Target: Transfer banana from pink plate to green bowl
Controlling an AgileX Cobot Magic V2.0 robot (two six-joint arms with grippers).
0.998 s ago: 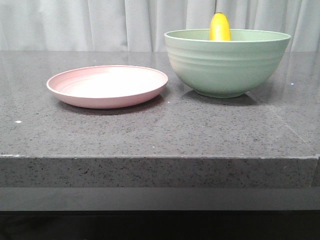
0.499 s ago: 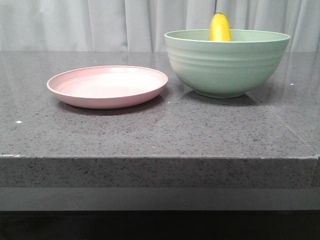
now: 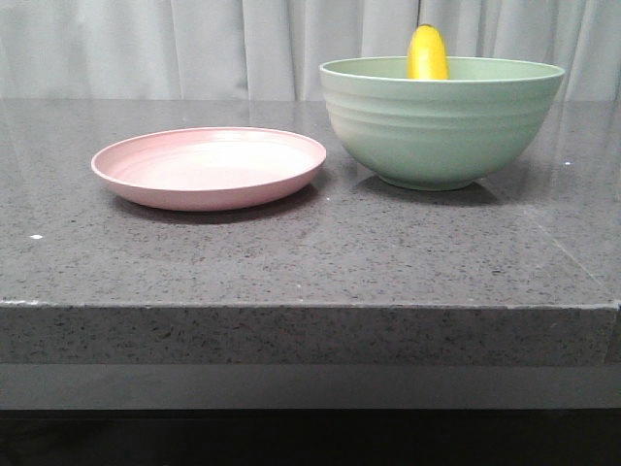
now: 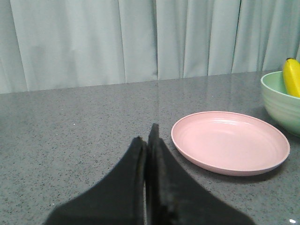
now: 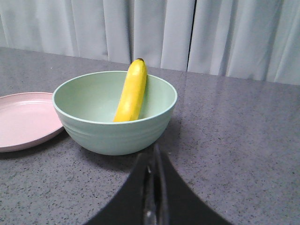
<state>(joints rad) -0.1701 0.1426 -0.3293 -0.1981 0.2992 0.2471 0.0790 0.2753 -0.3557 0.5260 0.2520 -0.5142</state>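
both black pincers, left (image 4: 149, 136) and right (image 5: 154, 157), are pressed together, gripping nothing; ahead of the right one, the plump yellow banana (image 5: 131, 91) leans inside the ridged mint-green bowl (image 5: 117, 129), beside the shallow pale-pink plate (image 4: 229, 143)

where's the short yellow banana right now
The short yellow banana stands propped inside the deep mint-green bowl, tip above its far rim, right of the empty pale-pink plate in the front view.

This looks like a staged test room rather than a lived-in kitchen. A dark speckled stone counter (image 3: 310, 262) runs edge to edge, and pale pleated curtains (image 3: 194, 44) close off its far edge.
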